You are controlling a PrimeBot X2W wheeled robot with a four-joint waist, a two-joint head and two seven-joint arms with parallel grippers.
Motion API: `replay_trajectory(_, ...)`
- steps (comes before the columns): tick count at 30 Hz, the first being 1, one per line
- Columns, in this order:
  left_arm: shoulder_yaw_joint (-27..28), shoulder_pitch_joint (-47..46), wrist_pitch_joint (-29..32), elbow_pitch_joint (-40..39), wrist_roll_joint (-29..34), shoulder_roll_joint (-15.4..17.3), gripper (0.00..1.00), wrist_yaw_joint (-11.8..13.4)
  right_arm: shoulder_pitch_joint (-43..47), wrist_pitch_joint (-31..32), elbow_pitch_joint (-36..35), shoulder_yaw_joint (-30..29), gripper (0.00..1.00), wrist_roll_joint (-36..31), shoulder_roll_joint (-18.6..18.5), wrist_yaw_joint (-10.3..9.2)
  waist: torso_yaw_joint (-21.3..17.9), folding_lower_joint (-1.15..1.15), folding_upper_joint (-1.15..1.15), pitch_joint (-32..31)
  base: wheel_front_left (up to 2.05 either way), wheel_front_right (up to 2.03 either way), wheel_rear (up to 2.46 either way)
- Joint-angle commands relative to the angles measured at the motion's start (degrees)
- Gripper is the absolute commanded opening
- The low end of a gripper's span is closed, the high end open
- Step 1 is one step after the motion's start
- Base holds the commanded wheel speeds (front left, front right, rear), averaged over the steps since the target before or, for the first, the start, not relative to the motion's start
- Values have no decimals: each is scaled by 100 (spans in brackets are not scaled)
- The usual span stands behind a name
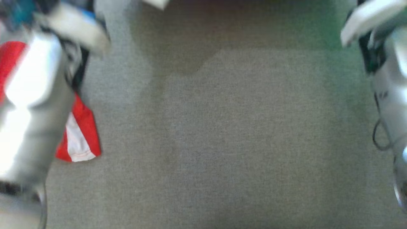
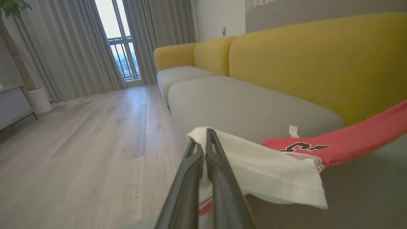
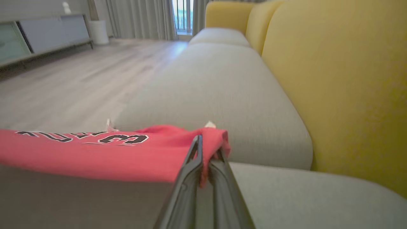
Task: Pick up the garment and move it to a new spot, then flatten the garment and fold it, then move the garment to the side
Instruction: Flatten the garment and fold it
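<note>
left pincer: was clamped on the white trim of the jersey
right pincer: pinched its red edge
risk: thin grips, so one hard tug could've yanked it loose

Yellow sofa, wood floor, grey curtains

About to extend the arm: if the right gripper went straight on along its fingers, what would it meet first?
Probably the grey seat cushion beyond the red garment that the right gripper is shut on; depth is unclear.
</note>
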Motion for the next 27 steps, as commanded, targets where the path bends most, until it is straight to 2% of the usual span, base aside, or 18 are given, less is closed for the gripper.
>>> replay_trajectory(1,40,-29,-81,-235,-102,376,0,11,24,43,-128,174,0,131,-27,-4,28,0,0,-186,0,0,0)
replay_trajectory(8,-698,1464,-32,-781,-526,955,0,11,1055,684,-321,1338,0,1102,-388,-4,48,0,0,-824,0,0,0)
replay_trajectory(15,-963,2632,308,-1588,-888,1347,0,37,1918,1591,-1115,2351,0,2280,-1104,-4,67,0,0,-1324,0,0,0)
replay_trajectory(21,-1146,3540,851,-2619,-1169,1676,0,230,2488,2156,-1757,2870,0,3093,-1704,-4,85,0,0,-1687,0,0,0)
replay_trajectory(27,-1293,4285,1465,-3805,-1438,2138,0,521,3076,2676,-2334,3180,0,3742,-2207,-4,100,0,0,-1975,0,0,0)
